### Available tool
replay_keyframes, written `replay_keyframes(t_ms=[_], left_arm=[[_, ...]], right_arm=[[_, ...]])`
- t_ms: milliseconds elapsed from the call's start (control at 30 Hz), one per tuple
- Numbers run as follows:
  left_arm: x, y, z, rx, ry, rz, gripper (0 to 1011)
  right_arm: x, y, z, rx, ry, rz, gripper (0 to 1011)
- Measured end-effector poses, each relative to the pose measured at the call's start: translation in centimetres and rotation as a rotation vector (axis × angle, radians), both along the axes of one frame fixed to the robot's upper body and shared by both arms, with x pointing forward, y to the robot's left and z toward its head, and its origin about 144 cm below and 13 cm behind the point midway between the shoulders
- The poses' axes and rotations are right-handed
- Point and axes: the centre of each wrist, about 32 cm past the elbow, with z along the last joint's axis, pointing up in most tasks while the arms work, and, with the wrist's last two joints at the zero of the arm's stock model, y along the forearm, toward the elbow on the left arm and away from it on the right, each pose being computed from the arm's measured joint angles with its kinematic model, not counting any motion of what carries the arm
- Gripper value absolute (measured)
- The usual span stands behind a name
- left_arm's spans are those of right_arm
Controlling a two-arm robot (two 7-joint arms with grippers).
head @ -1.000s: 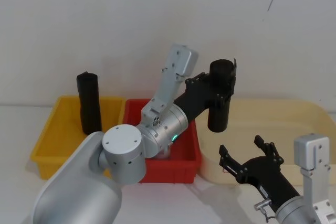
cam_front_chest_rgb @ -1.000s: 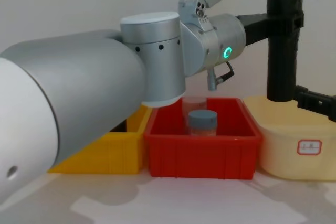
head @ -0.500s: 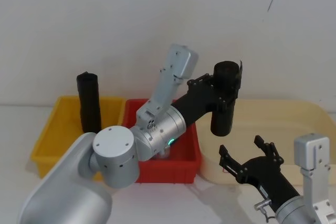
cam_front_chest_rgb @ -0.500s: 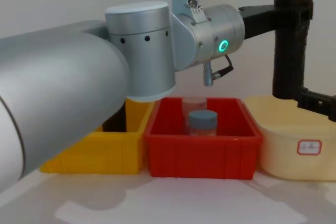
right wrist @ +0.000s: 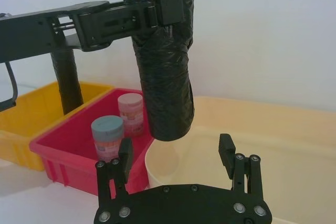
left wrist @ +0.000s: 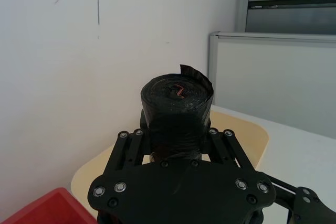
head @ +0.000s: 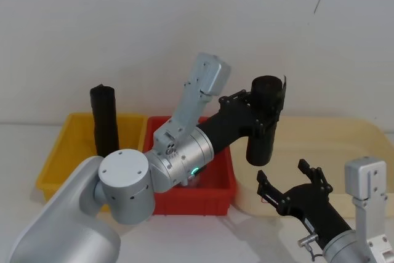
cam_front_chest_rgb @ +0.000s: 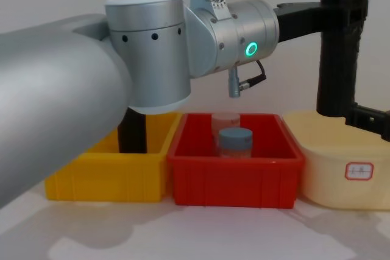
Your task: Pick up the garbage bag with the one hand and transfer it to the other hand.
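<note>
**Handover set-up: bag hanging upright above the open right end effector**

The right end effector (head: 282, 172) is sitting low at the near right corner of the surface. Its fingers (right wrist: 125, 156) are spread wide, gripping nothing, and pointing up and away toward the cream tray (head: 345, 132).

The garbage bag (head: 263, 129) is hanging in the air just beyond and above it, over the tray's left end beside the red bin (head: 223, 180). Its long axis is running close to vertical. In the right wrist view its lower end is lining up over the gap between the spread fingers and touching neither.

The left end effector (head: 263, 110) is clamping the bag around its upper half from the side, leaving the lower half free. The left arm is reaching from the near left corner across the red bin, its green ring glowing.

Judgement: the right arm is the nearer one to the free half. The coming move is turning on the vertical gap, so the right end effector needs to rise and advance until its fingers bracket the roll below the left grip. The spread looks wider than the roll.

Far left, a slimmer black roll (head: 104, 121) is standing in the yellow bin (head: 58, 158), well apart.
</note>
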Motion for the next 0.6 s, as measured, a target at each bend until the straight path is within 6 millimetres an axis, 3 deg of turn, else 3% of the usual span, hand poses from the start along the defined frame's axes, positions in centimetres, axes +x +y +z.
replay_keyframes(t_ms=[600], left_arm=[[-0.51, 0.34, 0.19, 0.015, 0.001, -0.021, 468]], right_arm=[[0.93, 0.02, 0.27, -0.018, -0.011, -0.002, 1000]])
